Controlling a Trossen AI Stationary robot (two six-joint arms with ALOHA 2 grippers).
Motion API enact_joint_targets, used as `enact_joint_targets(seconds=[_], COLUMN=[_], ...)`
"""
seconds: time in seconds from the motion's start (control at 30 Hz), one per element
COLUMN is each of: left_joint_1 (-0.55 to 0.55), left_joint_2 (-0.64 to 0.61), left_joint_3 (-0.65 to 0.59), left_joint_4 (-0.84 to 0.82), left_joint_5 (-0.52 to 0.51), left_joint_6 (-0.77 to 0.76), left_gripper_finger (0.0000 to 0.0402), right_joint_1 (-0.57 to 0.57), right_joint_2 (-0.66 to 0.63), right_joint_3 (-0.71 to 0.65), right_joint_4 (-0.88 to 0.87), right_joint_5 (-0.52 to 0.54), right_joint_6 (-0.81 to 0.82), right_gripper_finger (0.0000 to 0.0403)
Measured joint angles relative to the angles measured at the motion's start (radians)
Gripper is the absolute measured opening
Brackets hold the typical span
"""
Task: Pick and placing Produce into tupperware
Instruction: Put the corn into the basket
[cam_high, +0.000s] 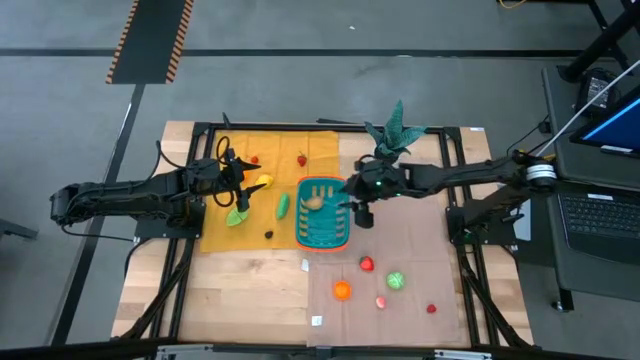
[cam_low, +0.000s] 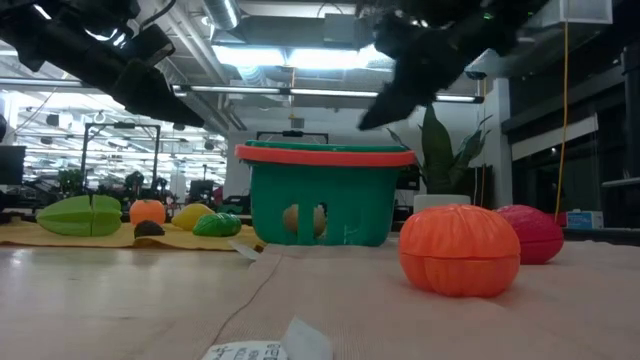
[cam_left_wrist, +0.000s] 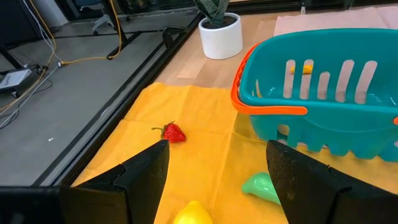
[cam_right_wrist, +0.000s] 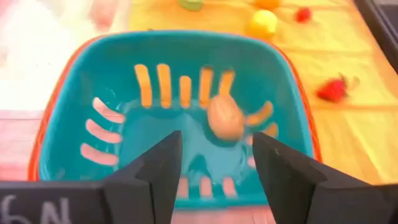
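Note:
The teal tupperware basket (cam_high: 322, 225) with an orange rim stands mid-table. A tan piece of produce (cam_right_wrist: 225, 119) lies on its floor. My right gripper (cam_right_wrist: 214, 165) hovers open above the basket's right rim (cam_high: 350, 195), with nothing between its fingers. My left gripper (cam_left_wrist: 217, 168) waits open over the yellow cloth (cam_high: 240, 188), left of the basket. Beyond its fingers a strawberry (cam_left_wrist: 174, 132), a yellow piece (cam_left_wrist: 193, 213) and a green piece (cam_left_wrist: 261, 185) lie on the cloth. More produce lies on the tan mat: red (cam_high: 367, 264), green (cam_high: 396, 280), orange (cam_high: 342, 290).
A potted plant in a white pot (cam_left_wrist: 221, 34) stands just behind the basket's far right corner (cam_high: 392, 135). A green piece (cam_high: 283, 205) and a small dark piece (cam_high: 268, 234) lie left of the basket. Paper scraps (cam_high: 316, 321) lie near the front edge.

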Motion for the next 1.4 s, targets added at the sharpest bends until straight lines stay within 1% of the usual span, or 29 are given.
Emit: enact_joint_targets(seconds=[0.2, 0.37, 0.47, 0.67, 0.87, 0.97, 1.1, 1.3, 1.4], left_joint_1=[0.0, 0.0, 0.0, 0.0, 0.0, 0.0, 0.0, 0.0, 0.0], left_joint_2=[0.0, 0.0, 0.0, 0.0, 0.0, 0.0, 0.0, 0.0, 0.0], left_joint_3=[0.0, 0.0, 0.0, 0.0, 0.0, 0.0, 0.0, 0.0, 0.0], left_joint_4=[0.002, 0.003, 0.003, 0.003, 0.003, 0.003, 0.003, 0.003, 0.003], left_joint_5=[0.0, 0.0, 0.0, 0.0, 0.0, 0.0, 0.0, 0.0, 0.0], left_joint_6=[-0.001, -0.006, -0.007, -0.007, -0.007, -0.003, -0.001, 0.0, 0.0], left_gripper_finger=[0.0261, 0.0261, 0.0261, 0.0261, 0.0261, 0.0261, 0.0261, 0.0261, 0.0261], right_joint_1=[0.014, 0.047, 0.081, 0.166, 0.232, 0.24, 0.24, 0.24, 0.237], right_joint_2=[-0.104, -0.164, -0.179, -0.182, -0.182, -0.182, -0.182, -0.182, -0.182], right_joint_3=[-0.117, -0.191, -0.219, -0.26, -0.297, -0.297, -0.297, -0.297, -0.297], right_joint_4=[0.042, 0.037, 0.033, 0.019, 0.01, 0.015, 0.019, 0.019, 0.019], right_joint_5=[0.039, 0.175, 0.236, 0.365, 0.505, 0.512, 0.48, 0.472, 0.471], right_joint_6=[0.094, 0.193, 0.253, 0.4, 0.606, 0.655, 0.659, 0.658, 0.706], right_gripper_finger=[0.0197, 0.0197, 0.0197, 0.0197, 0.0197, 0.0197, 0.0197, 0.0197, 0.0197])
